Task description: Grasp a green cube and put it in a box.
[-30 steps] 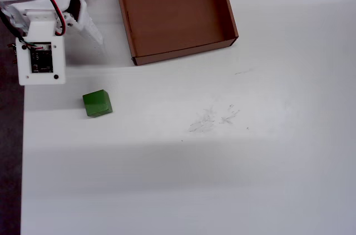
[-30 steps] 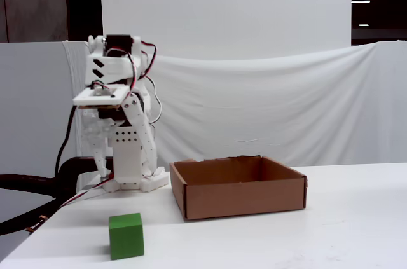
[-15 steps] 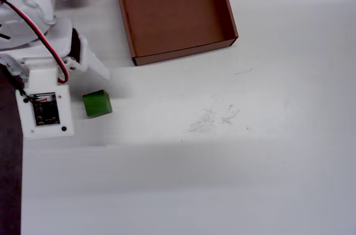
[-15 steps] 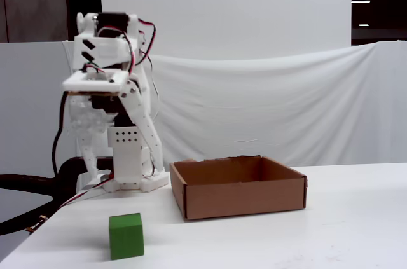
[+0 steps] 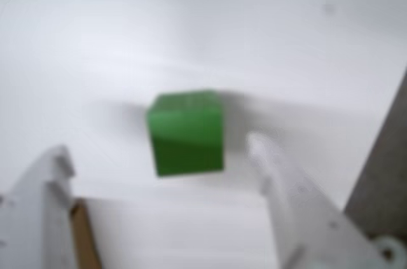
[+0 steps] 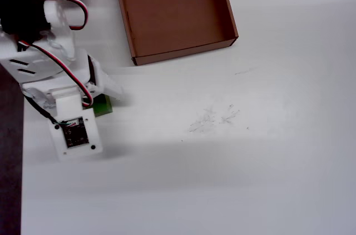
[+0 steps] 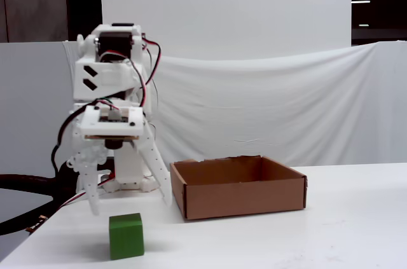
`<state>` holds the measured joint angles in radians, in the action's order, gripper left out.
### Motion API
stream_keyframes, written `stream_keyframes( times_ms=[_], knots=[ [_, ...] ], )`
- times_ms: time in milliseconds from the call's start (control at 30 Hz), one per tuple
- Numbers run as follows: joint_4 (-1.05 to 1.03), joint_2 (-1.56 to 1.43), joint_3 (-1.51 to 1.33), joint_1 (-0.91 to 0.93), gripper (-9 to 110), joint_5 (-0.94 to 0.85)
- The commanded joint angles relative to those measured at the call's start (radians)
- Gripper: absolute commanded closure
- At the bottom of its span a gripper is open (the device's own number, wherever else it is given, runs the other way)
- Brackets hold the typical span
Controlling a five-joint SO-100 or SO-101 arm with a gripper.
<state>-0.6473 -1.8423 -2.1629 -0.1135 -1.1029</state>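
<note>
The green cube (image 5: 186, 132) rests on the white table, just ahead of and between my two white fingers in the wrist view. My gripper (image 5: 159, 148) is open and holds nothing. In the fixed view the gripper (image 7: 131, 206) hangs a little above the cube (image 7: 126, 236), fingers spread to either side and not touching it. In the overhead view the cube (image 6: 103, 106) is half hidden under the wrist. The brown cardboard box (image 6: 127, 21) lies empty at the top centre there, and to the right of the cube in the fixed view (image 7: 241, 199).
The table's edge and dark floor (image 6: 8, 163) run close along the left in the overhead view; the edge also shows at the right of the wrist view (image 5: 381, 173). The arm's base (image 7: 111, 65) stands behind the cube. White cloth hangs behind.
</note>
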Motion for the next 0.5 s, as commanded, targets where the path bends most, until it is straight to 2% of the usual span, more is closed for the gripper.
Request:
stream_keyframes(
  times_ms=[0, 467],
  knots=[
    [0.035, 0.006, 0.015, -0.018, 64, -0.037],
    [0.173, 0.043, -0.091, -0.017, 66, -0.089]
  ],
)
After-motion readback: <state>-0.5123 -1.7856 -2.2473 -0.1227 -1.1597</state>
